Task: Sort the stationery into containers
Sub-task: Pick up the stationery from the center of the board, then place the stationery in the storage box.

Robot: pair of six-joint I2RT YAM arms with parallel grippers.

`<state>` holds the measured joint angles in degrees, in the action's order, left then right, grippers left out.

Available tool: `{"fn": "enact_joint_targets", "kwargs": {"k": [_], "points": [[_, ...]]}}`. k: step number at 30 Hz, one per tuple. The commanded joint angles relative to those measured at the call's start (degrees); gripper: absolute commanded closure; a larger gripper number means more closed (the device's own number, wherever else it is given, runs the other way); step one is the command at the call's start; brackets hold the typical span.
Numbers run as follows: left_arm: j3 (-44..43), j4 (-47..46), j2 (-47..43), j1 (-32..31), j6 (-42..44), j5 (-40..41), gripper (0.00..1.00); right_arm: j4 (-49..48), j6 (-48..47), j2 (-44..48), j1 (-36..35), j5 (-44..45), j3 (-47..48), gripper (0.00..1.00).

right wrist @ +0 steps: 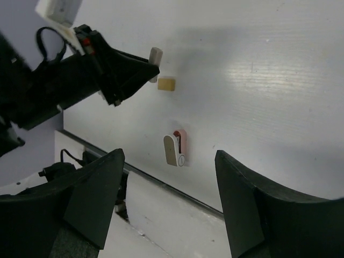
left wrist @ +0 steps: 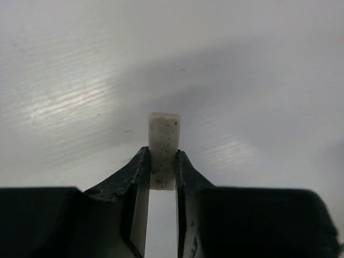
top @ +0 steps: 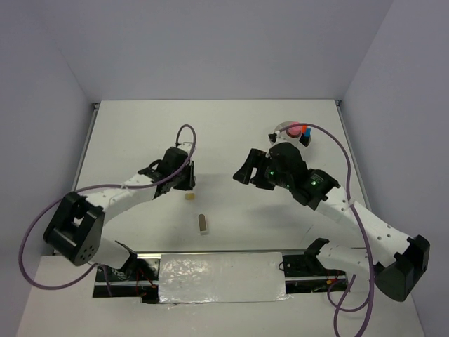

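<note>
Stationery is spread over the white table [top: 231,133], and one piece is in the grip of the left gripper [left wrist: 162,158]: a small white speckled block [left wrist: 164,131], pinched at its lower half between the two dark fingers, its rounded end sticking out past the tips. Whether that end touches the tabletop cannot be told from the wrist view. Just near of it lies a tan block [top: 189,197], flat on the table and apart from the fingers. Nearer again, and a little to the right, a short grey-and-pink piece [right wrist: 175,149] lies alone close to the table's near edge. The right gripper [top: 245,174] hangs over the middle of the table with its jaws spread wide and nothing between them (its wrist camera looks across at the left arm's claw and both loose pieces). At the far right, the white dish [top: 284,128] is partly hidden behind the right arm; an orange cap [top: 304,130] and a blue cap [top: 309,139] show there, seemingly inside it, compartment unclear.
</note>
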<state>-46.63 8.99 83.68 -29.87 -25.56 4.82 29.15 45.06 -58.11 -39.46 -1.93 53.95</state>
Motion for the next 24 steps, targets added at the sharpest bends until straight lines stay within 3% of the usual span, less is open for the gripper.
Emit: {"fn": "enact_joint_targets", "kwargs": {"k": [1,9,24], "points": [[0.9,-7.8,-6.9,-2.1,1.5,-4.4,1.00,-2.4,4.5,-3.1,0.1,-2.0,5.3,0.24],[5.3,-18.1,-17.6,-7.0,0.9,-12.5,1.00,-0.5,6.0,-11.1,0.2,-4.1,14.9,0.27],[2.6,-23.1,-22.6,-9.4,-1.3,-17.7,1.00,-2.9,4.0,-18.1,0.2,-8.1,14.6,0.42]]}}
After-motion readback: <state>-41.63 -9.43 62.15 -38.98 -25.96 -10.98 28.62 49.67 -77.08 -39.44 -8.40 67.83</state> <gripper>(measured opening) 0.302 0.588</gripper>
